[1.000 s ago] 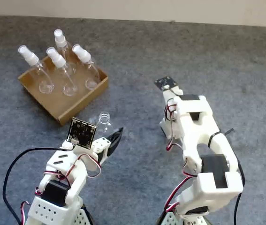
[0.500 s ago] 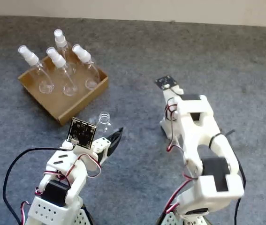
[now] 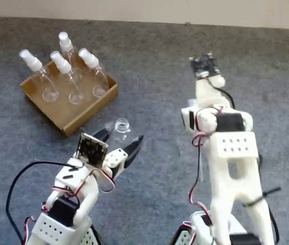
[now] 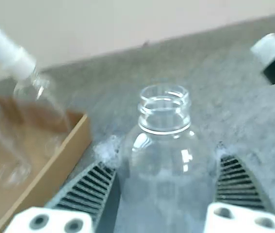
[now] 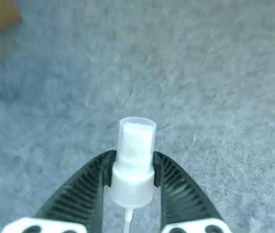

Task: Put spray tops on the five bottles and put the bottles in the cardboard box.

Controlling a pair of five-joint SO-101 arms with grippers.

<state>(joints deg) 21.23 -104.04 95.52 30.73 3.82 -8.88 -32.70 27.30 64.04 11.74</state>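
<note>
An uncapped clear bottle (image 3: 121, 126) stands upright between the fingers of my left gripper (image 3: 120, 140), which is shut on its body just in front of the cardboard box (image 3: 90, 115). In the left wrist view the bottle's open neck (image 4: 164, 109) rises above the gripper (image 4: 165, 167). My right gripper (image 5: 133, 156) is shut on a white spray top (image 5: 136, 141), held upright above the carpet with its thin dip tube hanging down. The same spray top (image 4: 269, 47) shows far off beyond the bottle. The right arm (image 3: 220, 127) stands raised at the right.
Several capped bottles (image 3: 70, 76) stand inside the cardboard box at the back left. Grey carpet (image 3: 154, 81) lies between the box and the right arm. A pale wall runs along the far edge.
The right arm has lifted and swung its wrist toward the far side. The left gripper has shifted slightly right with the bottle.
</note>
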